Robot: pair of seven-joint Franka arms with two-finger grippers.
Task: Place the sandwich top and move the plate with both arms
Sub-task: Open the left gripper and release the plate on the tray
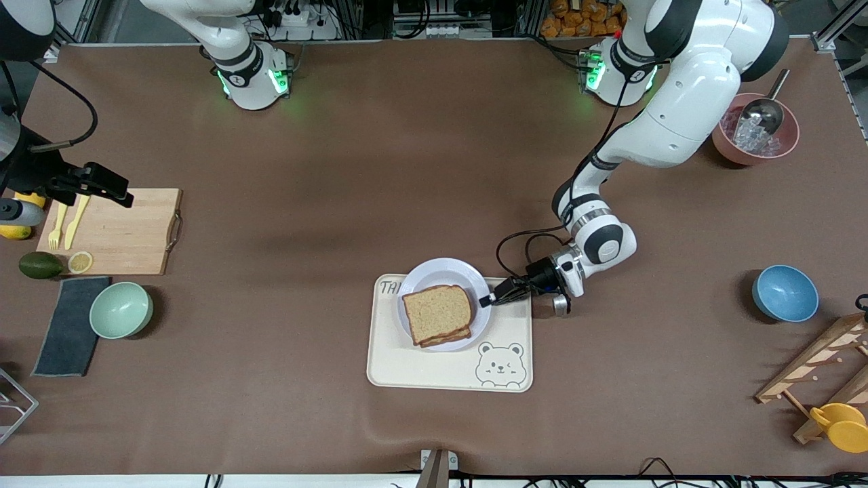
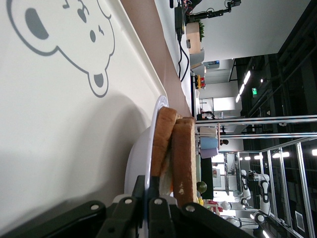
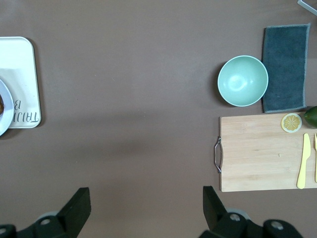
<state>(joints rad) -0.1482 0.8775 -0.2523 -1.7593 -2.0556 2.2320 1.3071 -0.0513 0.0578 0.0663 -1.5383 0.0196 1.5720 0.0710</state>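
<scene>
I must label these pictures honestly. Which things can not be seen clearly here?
- Sandwich filling: hidden under the sandwich top in the front view.
- Plate: cut by the edge in the right wrist view.
- Left gripper grip on the plate rim: too small in front view, cropped in its wrist view.

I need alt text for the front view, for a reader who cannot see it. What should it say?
The left hand, shut, grips the rim of the plate, which holds the sandwich top on a second slice and sits on a bear-print tray in mid-table. The right hand waits open over a wooden cutting board at its end of the table.
</scene>
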